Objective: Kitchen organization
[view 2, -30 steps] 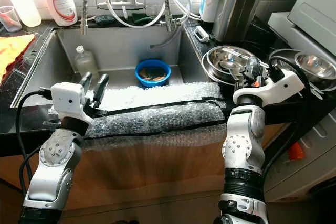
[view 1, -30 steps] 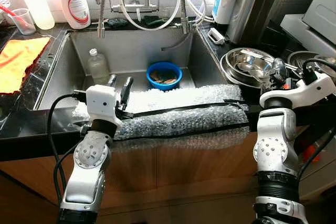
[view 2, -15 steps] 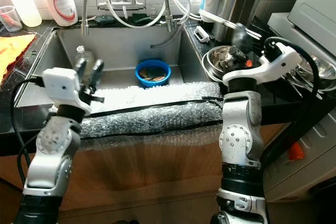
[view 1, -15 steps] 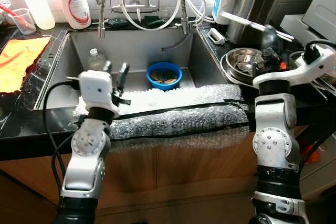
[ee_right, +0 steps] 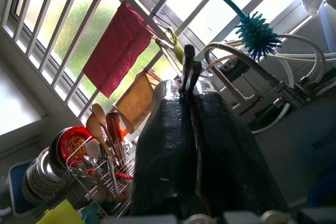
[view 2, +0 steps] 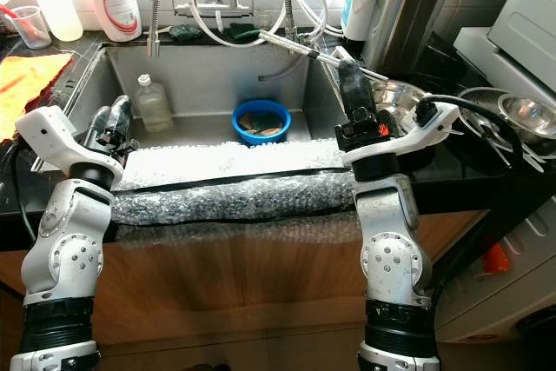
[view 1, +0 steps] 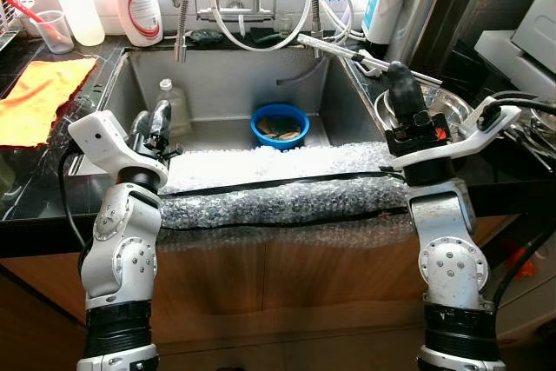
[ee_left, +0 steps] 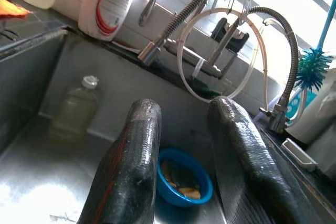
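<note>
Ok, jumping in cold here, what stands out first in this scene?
The right tool, shut on long metal tongs, holds them up over the sink's right rim. The left tool hovers open above the sink's left side, with a blue bowl on the sink floor.

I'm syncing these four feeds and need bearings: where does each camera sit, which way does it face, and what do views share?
Head eyes: stereo pair looking forward and down at the sink; both silver arms show.
Left wrist: along the open left gripper into the sink at the blue bowl.
Right wrist: along the right gripper, shut on a thin utensil, up toward the window.
Shared: the teal bottle brush shows in all four.
</note>
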Available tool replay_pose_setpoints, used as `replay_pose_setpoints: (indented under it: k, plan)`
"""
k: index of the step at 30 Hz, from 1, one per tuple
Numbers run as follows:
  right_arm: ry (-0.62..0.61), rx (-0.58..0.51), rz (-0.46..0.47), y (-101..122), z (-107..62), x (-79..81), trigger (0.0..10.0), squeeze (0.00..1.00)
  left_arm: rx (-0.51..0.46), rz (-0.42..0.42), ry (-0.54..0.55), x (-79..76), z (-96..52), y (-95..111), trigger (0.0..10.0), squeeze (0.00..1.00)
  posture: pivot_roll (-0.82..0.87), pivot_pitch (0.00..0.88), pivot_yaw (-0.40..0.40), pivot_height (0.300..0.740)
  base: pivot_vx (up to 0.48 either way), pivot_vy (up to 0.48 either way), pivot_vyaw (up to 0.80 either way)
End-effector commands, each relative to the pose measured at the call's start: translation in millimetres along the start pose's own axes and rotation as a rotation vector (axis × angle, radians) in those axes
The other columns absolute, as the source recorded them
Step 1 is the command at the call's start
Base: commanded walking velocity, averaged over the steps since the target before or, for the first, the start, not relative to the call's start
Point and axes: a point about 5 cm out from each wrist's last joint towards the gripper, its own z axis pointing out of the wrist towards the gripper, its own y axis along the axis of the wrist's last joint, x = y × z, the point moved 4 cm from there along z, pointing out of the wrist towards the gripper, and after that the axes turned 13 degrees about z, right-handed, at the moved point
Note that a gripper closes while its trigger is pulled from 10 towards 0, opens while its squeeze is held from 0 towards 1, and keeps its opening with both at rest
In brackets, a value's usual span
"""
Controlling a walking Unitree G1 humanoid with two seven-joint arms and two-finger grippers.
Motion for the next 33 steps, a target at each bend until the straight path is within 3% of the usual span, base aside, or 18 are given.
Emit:
replay_pose_setpoints:
  k: [1,2,3,5,6,8,12,19,20,21,22,33]
  plan:
    - [0.047,-0.001,-0.005,4,1.6,10.9,10.0,0.0,-0.003,-0.021,-0.017,-3.4,4.0,4,10.0,0.0,-0.01,0.0,-0.026,0.74,0.0,0.0,0.0]
    - [0.048,0.012,0.13,-4,-15.8,3.0,10.0,0.0,0.047,-0.261,-0.066,-14.3,7.2,-4,10.0,0.0,-0.02,0.0,-0.018,0.74,0.0,0.0,0.0]
    - [0.048,0.012,0.13,-4,-15.8,3.0,10.0,0.0,0.047,-0.261,-0.066,-14.3,7.2,-4,10.0,0.0,-0.02,0.0,-0.018,0.74,0.0,0.0,0.0]
    - [0.0,-0.032,0.372,-13,-40.4,-13.9,10.0,0.0,0.07,-0.419,-0.178,-44.1,11.4,-6,10.0,0.0,-0.01,0.0,-0.008,0.74,0.0,0.0,0.0]
    - [-0.012,-0.047,0.431,-16,-46.1,-17.3,10.0,0.0,0.072,-0.442,-0.207,-51.8,12.3,-4,10.0,0.0,-0.01,0.0,-0.007,0.74,0.0,0.0,0.0]
    - [-0.013,-0.044,0.463,-20,-52.7,-17.7,10.0,0.0,0.07,-0.436,-0.253,-62.1,12.1,-2,10.0,0.0,-0.01,0.006,-0.004,0.74,0.0,0.0,0.0]
    - [-0.006,-0.043,0.472,-22,-55.5,-16.2,10.0,0.0,0.085,-0.446,-0.272,-67.9,9.4,-4,10.0,0.0,-0.01,0.013,0.0,0.74,0.0,0.0,0.0]
    - [0.054,-0.03,0.573,-25,-63.0,-7.8,10.0,0.0,0.108,-0.532,-0.326,-80.8,5.7,-3,10.0,0.0,-0.01,0.027,0.004,0.74,0.0,0.0,0.0]
    - [0.041,-0.022,0.577,-28,-64.7,-9.7,10.0,0.0,0.111,-0.537,-0.335,-82.7,5.1,-4,10.0,0.08,-0.01,0.028,0.005,0.74,0.0,0.0,0.0]
    - [0.037,-0.02,0.577,-29,-65.1,-10.2,10.0,0.0,0.111,-0.538,-0.337,-83.1,5.0,-4,10.0,0.08,-0.01,0.028,0.005,0.74,0.0,0.0,0.0]
    - [-0.002,-0.003,0.562,-34,-69.0,-16.8,10.0,0.0,0.109,-0.549,-0.336,-83.7,5.0,-3,10.0,1.0,-0.01,0.033,0.006,0.74,0.0,0.0,0.0]
    - [-0.108,0.028,0.557,-44,-80.0,-38.7,10.0,0.0,0.105,-0.578,-0.365,-88.3,2.9,0,10.0,1.0,-0.01,0.047,0.001,0.74,0.0,0.0,0.0]
